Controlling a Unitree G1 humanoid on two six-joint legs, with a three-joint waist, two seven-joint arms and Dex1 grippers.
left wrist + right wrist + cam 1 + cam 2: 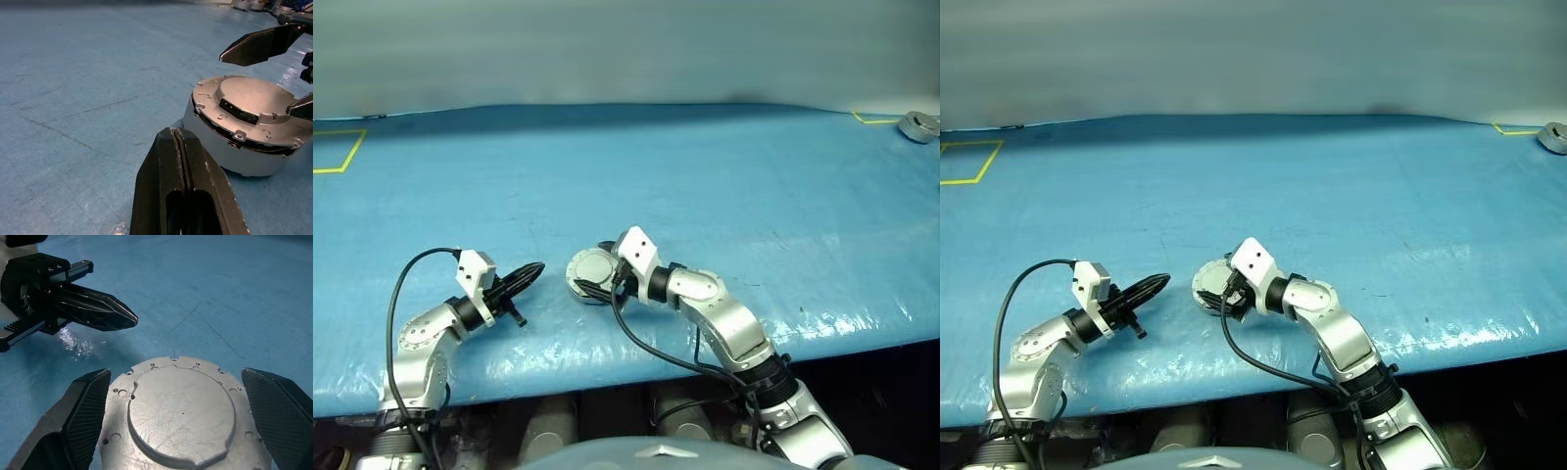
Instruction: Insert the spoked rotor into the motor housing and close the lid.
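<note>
The lid sits on the housing, plain grey face up, the pair resting on the blue worktop. A dark seam runs between the lid's rim and the housing's wall, wider on one side, so the lid looks slightly tilted there. I cannot see the rotor.

The right end effector straddles this stack with its fingers spread wide, one on each side of the lid and clear of its rim; nothing is gripped.

The left end effector is just beside the stack, on the far side from the right one, tips aimed toward it and apart from it. Its fingers are pressed together with nothing between them, hovering low over the worktop.

Well away from both, near the worktop's far right corner, lies another round grey metal part by a yellow tape mark.
</note>
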